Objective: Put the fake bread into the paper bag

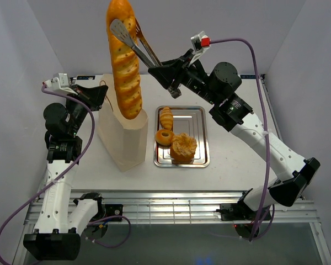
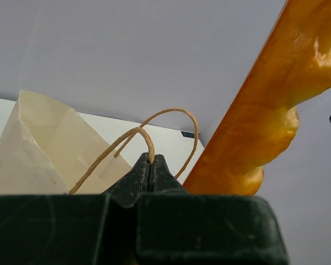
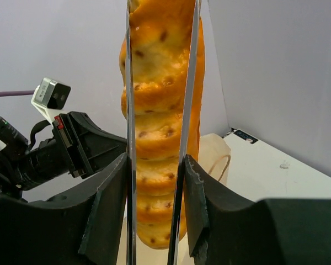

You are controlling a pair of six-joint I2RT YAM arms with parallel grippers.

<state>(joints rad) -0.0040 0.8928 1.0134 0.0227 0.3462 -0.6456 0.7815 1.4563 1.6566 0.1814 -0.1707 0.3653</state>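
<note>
Right hand (image 3: 154, 182) clamped round metal tongs (image 1: 137, 44); tongs pinch baguette (image 1: 126, 72) upright, lower end at mouth of paper bag (image 1: 124, 146), seemingly just inside. Left hand (image 2: 150, 165) fully closed on string handle (image 2: 171, 113), steadying bag. Step: baguette insertion. Next: straight descent, then loosen tongs. Doughnut (image 1: 164, 136), bun (image 1: 183, 146), roll (image 1: 166, 117) on tray (image 1: 202, 130), table (image 1: 237, 165).

Top cam: high, behind arm bases, looks down over whole table (image 1: 226, 161). Left wrist: close-up, faces right and far. Right wrist: close-up, faces left. All three share the baguette (image 1: 126, 61).
</note>
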